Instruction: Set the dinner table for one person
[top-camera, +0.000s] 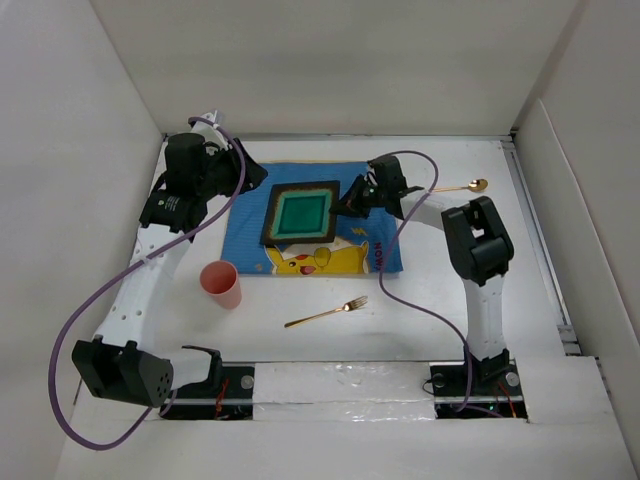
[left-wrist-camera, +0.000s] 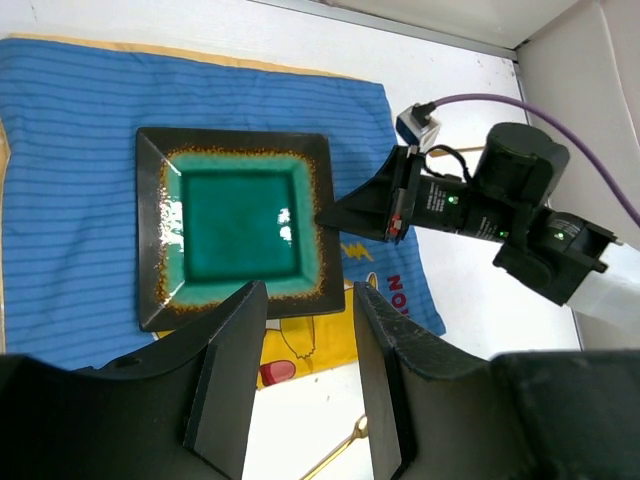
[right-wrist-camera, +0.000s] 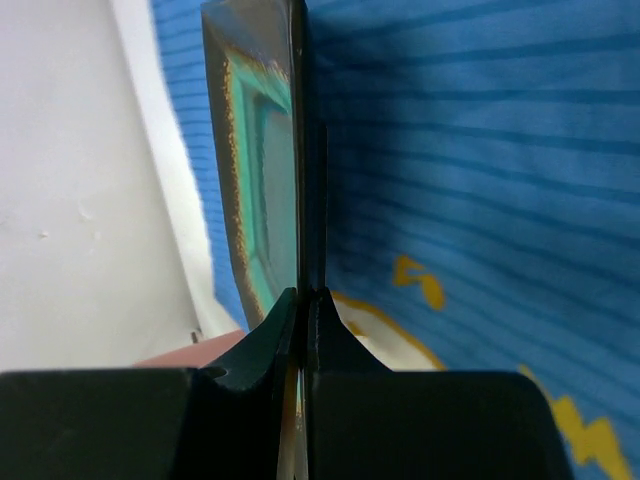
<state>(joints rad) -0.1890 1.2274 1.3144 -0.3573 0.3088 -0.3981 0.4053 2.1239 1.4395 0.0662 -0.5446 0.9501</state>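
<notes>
Right gripper: closed thin on the right rim of the plate, one finger above, one below.
Left gripper: jaws parted, empty, hovering by the plate's left side.
Plate: square, green-centred, right side tilted up off the blue mat, mid-counter.
Key relation: the plate lies directly left of the right gripper, so the right arm is placed to shift it.
Outstanding, by judgement: cup and fork lie off the mat on its near side; spoon lies far right.

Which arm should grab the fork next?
Probably left: the left tool is open and empty, while the right tool is shut on the plate rim. The fork lies on the dinner table near the mat.
</notes>
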